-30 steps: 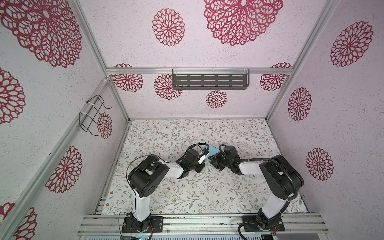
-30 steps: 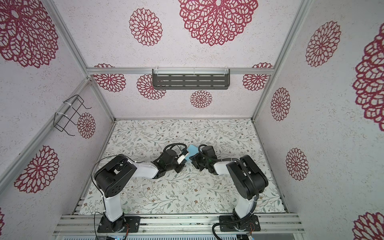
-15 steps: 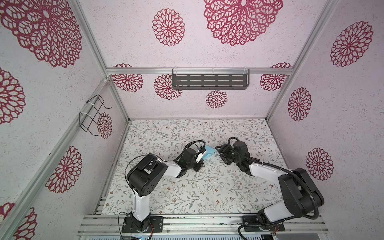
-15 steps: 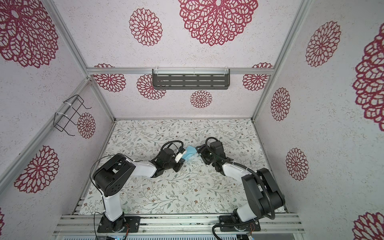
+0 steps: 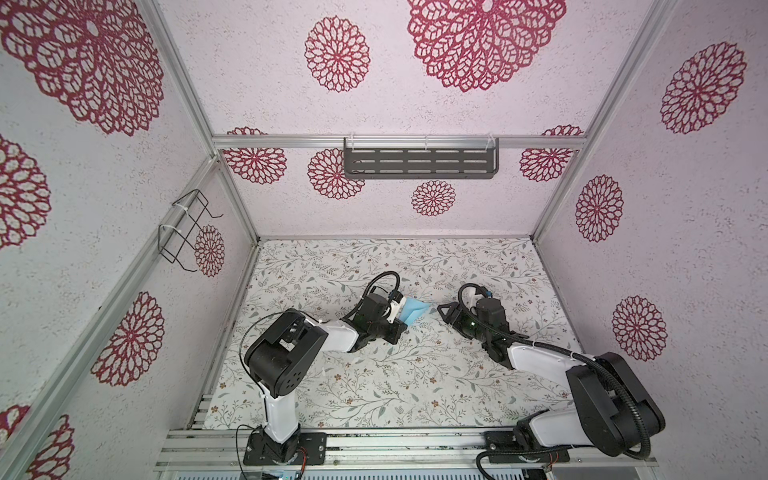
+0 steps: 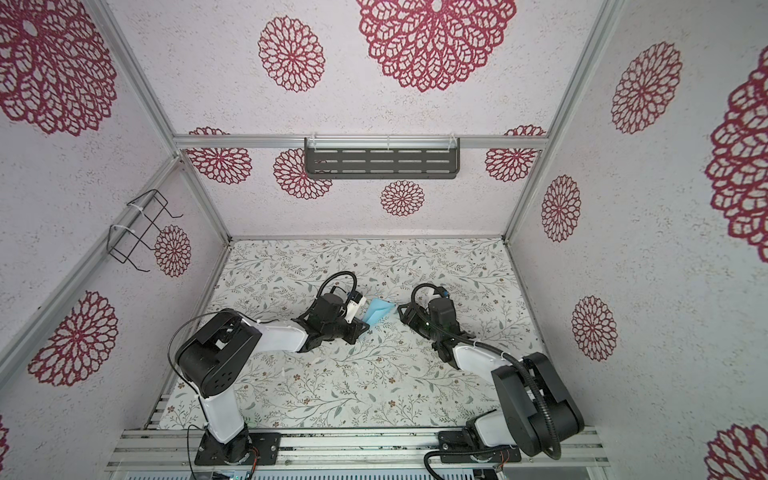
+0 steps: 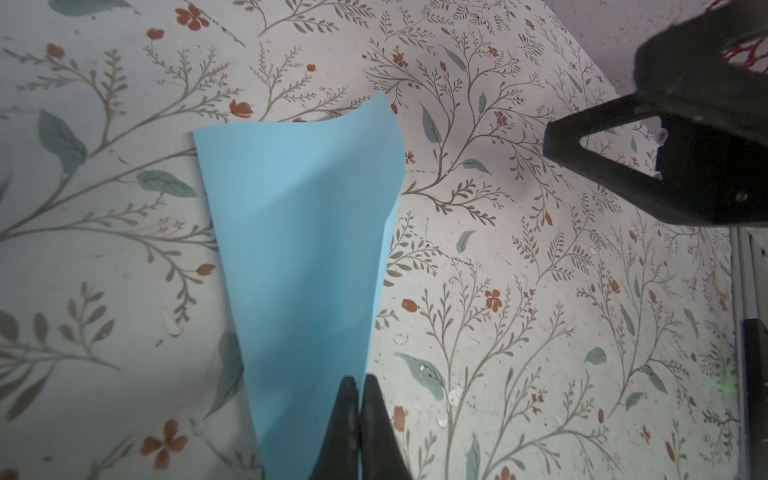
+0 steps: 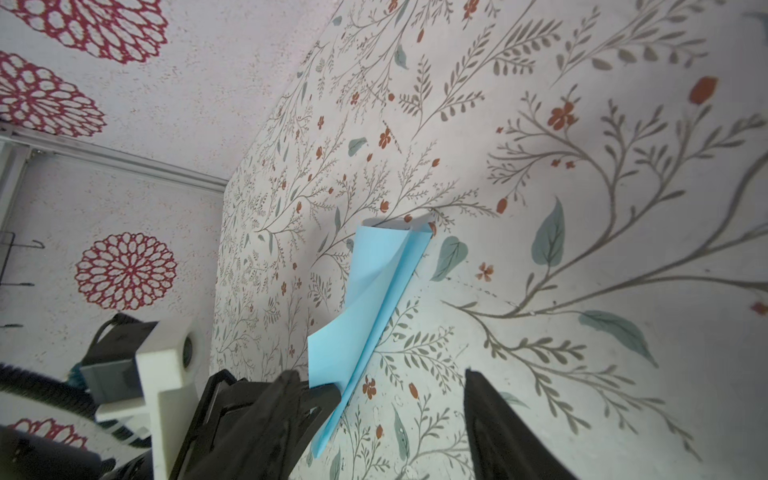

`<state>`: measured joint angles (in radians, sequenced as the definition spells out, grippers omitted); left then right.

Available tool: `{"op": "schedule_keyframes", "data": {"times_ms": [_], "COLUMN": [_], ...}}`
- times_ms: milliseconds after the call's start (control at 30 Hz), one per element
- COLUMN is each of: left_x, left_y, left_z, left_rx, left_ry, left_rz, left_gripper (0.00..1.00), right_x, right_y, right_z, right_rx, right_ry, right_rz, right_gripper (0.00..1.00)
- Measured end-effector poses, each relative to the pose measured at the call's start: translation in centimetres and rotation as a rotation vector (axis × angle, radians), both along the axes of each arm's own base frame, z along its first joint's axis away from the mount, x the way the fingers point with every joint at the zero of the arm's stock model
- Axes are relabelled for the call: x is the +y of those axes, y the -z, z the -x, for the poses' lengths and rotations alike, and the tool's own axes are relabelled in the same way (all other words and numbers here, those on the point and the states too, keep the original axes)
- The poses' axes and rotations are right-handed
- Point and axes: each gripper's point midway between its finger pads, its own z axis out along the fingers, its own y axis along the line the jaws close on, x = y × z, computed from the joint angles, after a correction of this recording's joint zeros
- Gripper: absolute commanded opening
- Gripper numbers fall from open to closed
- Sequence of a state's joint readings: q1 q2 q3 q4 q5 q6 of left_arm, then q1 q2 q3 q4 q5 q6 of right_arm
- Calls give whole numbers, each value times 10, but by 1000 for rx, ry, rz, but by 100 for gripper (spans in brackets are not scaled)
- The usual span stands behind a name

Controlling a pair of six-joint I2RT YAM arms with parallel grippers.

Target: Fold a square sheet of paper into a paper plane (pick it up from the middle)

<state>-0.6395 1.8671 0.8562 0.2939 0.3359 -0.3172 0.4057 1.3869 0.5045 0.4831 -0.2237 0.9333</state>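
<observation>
At the middle of the counter (image 5: 415,374), your left gripper (image 7: 358,384) clamps the square sheet of paper (image 7: 299,232), likely steadying it for your right gripper (image 8: 397,380), jaws apart.

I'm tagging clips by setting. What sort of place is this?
Probably a lab robot cell, not a home: an aluminium frame carrying wallpapered panels, a left arm and right arm bolted to a front rail, at a floral-covered table.

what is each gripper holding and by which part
The left gripper pinches the folded paper at the end nearest its arm; the right gripper is open, holding nothing.
</observation>
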Motion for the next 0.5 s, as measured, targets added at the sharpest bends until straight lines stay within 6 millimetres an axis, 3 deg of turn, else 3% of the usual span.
{"op": "schedule_keyframes", "data": {"times_ms": [167,500], "left_x": [-4,2], "left_y": [-2,-5], "left_z": [4,-2], "left_rx": [68,218], "left_ry": [-12,-104], "left_rz": [37,145], "left_gripper": [0,0], "right_x": [16,55], "right_y": [-2,17], "right_z": [-2,6], "right_rx": [-47,-54], "right_ry": [-80,-233], "right_rz": [-45,-105], "right_gripper": [60,52]}}
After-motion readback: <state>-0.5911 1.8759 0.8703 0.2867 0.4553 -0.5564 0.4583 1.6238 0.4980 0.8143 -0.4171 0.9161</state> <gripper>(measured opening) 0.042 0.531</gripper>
